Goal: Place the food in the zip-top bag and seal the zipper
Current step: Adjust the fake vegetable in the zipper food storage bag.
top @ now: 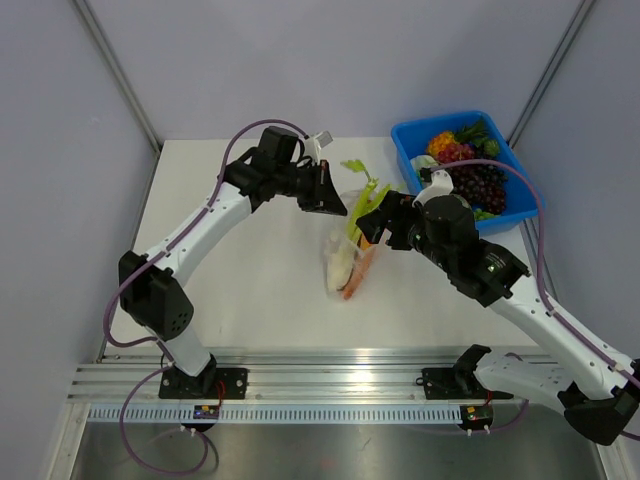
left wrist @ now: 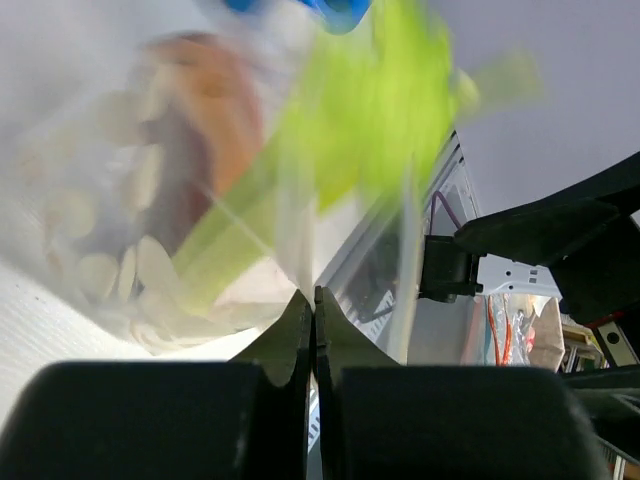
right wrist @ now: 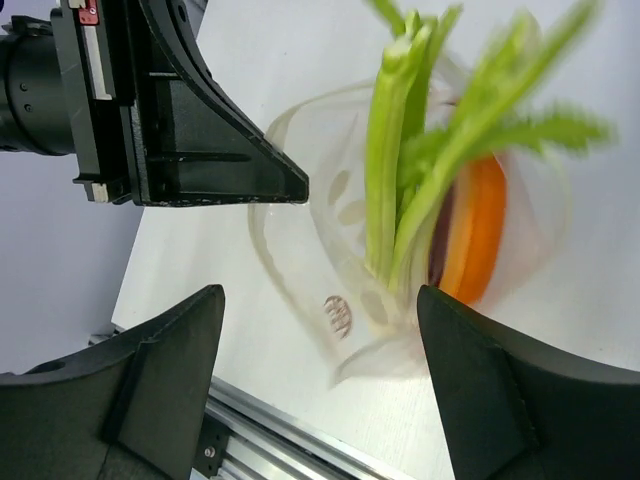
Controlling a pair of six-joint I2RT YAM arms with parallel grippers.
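White table (top: 250,290), crinkly dotted bag (right wrist: 320,300), leafy celery (right wrist: 385,180)

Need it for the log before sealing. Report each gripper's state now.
Left gripper: jaws closed, pinching the zip-top bag at its mouth edge.
Right gripper: jaws open, holding nothing.

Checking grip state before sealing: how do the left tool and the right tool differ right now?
The left tool is shut, while the right tool is wide open. The left tool pinches the mouth edge of the zip-top bag; the right tool holds nothing, its fingers standing either side of the bag in its own view. Shared: both sit at the bag's mouth, where the celery sticks out.
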